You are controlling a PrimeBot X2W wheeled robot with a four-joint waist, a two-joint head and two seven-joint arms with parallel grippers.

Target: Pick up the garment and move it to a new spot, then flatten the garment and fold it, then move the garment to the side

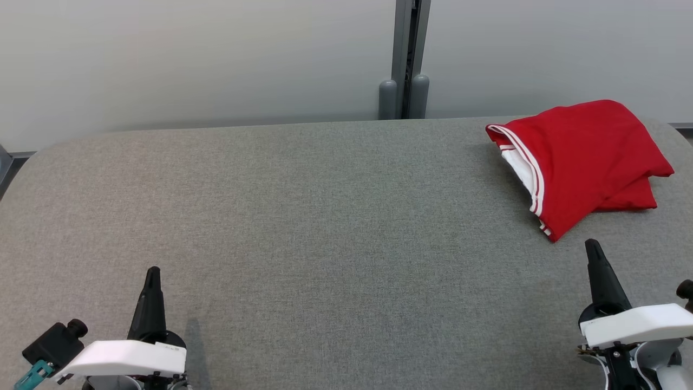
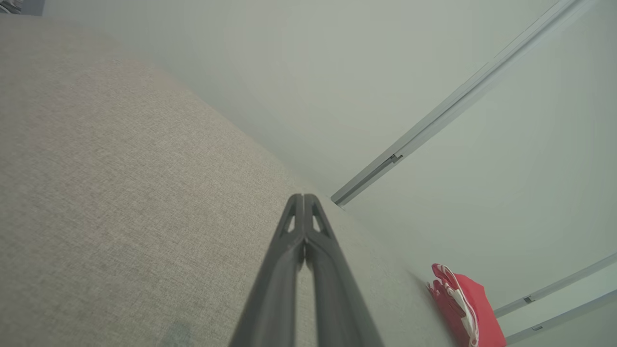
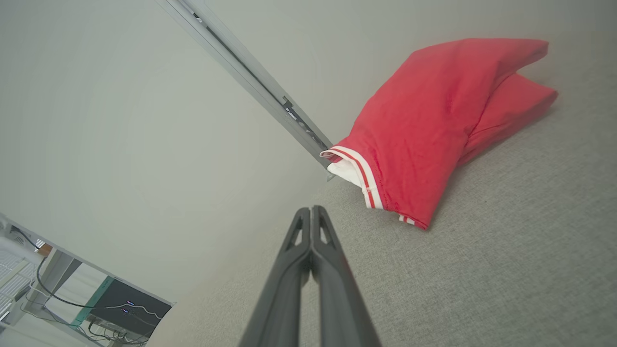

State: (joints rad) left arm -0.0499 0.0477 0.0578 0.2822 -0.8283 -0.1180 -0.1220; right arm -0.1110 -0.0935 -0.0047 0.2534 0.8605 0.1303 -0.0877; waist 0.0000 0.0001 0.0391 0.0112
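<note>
Garment (image 1: 584,157) is lying folded at the worktop's (image 1: 303,216) far right corner, probably set aside on purpose. Left gripper (image 1: 152,273) and right gripper (image 1: 594,246) are idling pressed together, empty — parked clear of it.

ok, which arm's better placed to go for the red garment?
Right. The right pincer sits just short of the red garment at the far right of the table; the left pincer is on the opposite side. Both are shut, so it must open first.
</note>
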